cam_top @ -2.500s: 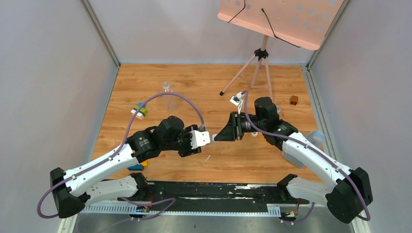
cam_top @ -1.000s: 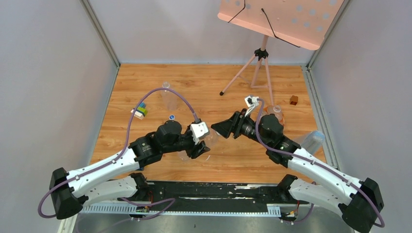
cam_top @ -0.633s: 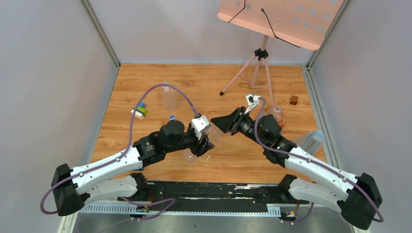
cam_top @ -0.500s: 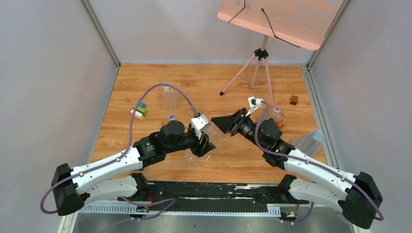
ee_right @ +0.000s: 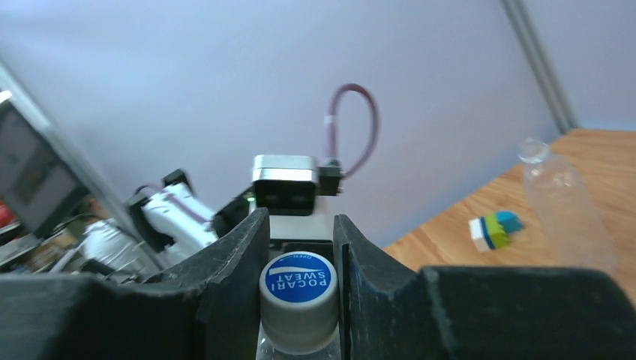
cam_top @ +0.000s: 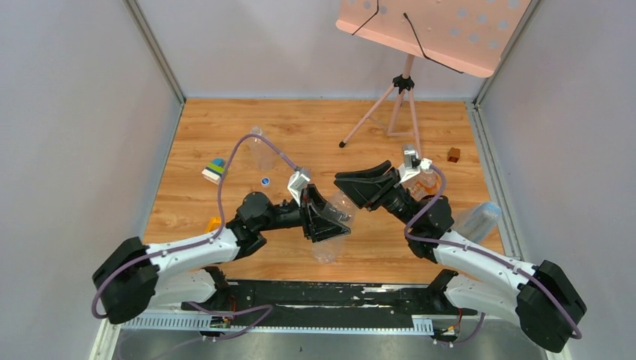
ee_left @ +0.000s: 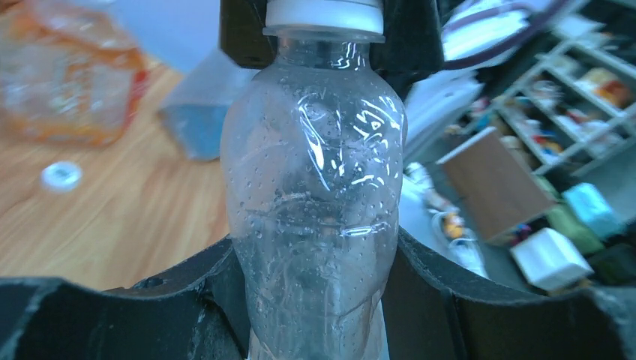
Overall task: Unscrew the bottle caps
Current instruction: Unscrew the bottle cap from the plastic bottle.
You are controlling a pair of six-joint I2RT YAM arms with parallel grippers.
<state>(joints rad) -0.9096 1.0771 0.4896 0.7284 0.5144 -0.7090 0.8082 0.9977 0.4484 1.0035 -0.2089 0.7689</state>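
Note:
My left gripper [cam_top: 324,219] is shut on the body of a clear plastic bottle [cam_top: 331,244] and holds it above the table; in the left wrist view the bottle [ee_left: 315,172] fills the gap between my fingers [ee_left: 427,285]. Its cap [ee_right: 299,289], white with a blue printed top, sits between the fingers of my right gripper [ee_right: 300,247], which close on its sides. In the top view the right gripper [cam_top: 351,189] meets the bottle's neck end. A loose blue cap [cam_top: 265,180] and a loose white cap [ee_left: 61,175] lie on the table.
A clear bottle [cam_top: 260,150] stands at the back left. An orange-labelled bottle [cam_top: 427,178] and a bluish bottle [cam_top: 480,217] lie on the right. There is also a brown cube [cam_top: 453,154], a toy block [cam_top: 216,169] and a pink music stand on a tripod [cam_top: 401,94].
My left arm has stretched right and raised the bottle, tilting its neck toward the right gripper. My right gripper has swung round and come onto the cap.

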